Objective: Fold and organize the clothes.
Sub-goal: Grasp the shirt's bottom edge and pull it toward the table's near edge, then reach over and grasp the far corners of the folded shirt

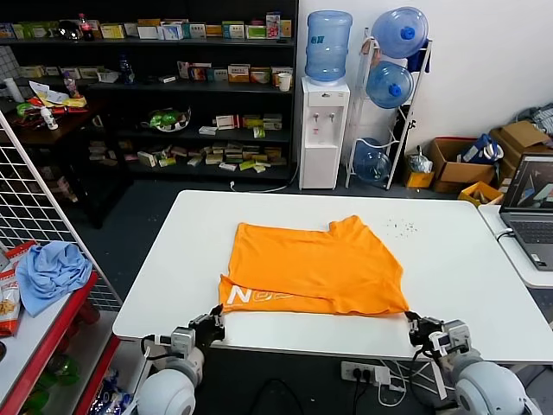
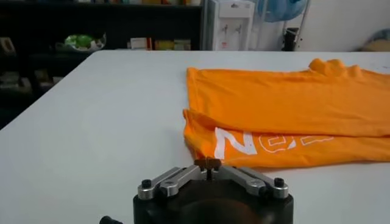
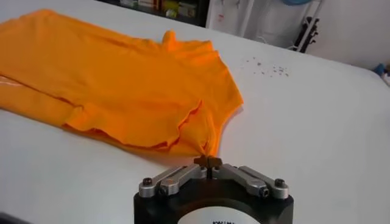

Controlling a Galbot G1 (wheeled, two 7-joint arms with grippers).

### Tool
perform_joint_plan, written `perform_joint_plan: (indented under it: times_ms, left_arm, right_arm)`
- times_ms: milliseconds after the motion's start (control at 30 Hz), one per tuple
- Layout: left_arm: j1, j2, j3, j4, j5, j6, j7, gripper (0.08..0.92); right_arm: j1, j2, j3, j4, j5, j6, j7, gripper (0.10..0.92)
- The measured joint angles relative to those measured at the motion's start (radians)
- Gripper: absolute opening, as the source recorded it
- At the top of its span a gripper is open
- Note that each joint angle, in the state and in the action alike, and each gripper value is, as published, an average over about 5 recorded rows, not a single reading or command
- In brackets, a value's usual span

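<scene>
Both arms sat low at the near side, wrists aimed fwd. Left gripper [image 1: 210,322] [image 2: 208,164]: fingertips pressed together, nothing between. Right gripper [image 1: 418,325] [image 3: 208,161]: same, fingertips together, holding nothing.

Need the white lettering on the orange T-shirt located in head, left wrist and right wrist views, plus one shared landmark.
Head view: white lettering on the orange T-shirt, on the near strip nearest the left gripper.
Left wrist view: lettering shows beyond the closed fingertips, shirt's near edge.
Right wrist view: lettering not visible; only plain orange fabric beyond the right gripper.
Shared landmark: water dispenser.
</scene>
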Motion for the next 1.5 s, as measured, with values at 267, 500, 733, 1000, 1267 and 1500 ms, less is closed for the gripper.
perform_joint_plan:
  times_ms: [267,500,733,1000,1267,1500]
  left_arm:
    - [0.063,0.035,-0.014,-0.063,0.012,0.018,0.009,0.105]
    - [0.072,0.058,-0.018,-0.088,0.02,0.032,0.015,0.285]
    - [0.058,0.076,-0.02,-0.099,0.017,0.027,0.024,0.492]
    - [-0.018,0.06,0.0,-0.071,0.02,-0.014,0.052,0.718]
    - [-0.195,0.017,0.06,0.049,0.0,-0.04,0.075,0.822]
    - [-0.379,-0.03,0.138,0.2,-0.047,-0.025,0.081,0.823]
  right_arm:
    - [-0.062,-0.001,0.012,0.04,-0.002,-0.008,0.014,0.191]
    - [-0.079,-0.008,0.024,0.068,0.008,-0.006,0.026,0.39]
    - [-0.078,-0.016,0.032,0.082,0.026,0.035,0.044,0.58]
    - [0.006,-0.03,0.015,0.044,0.07,0.088,0.063,0.794]
    - [0.192,-0.024,-0.037,-0.081,0.126,0.101,0.046,0.822]
    - [0.408,0.01,-0.115,-0.248,0.172,0.071,0.014,0.823]
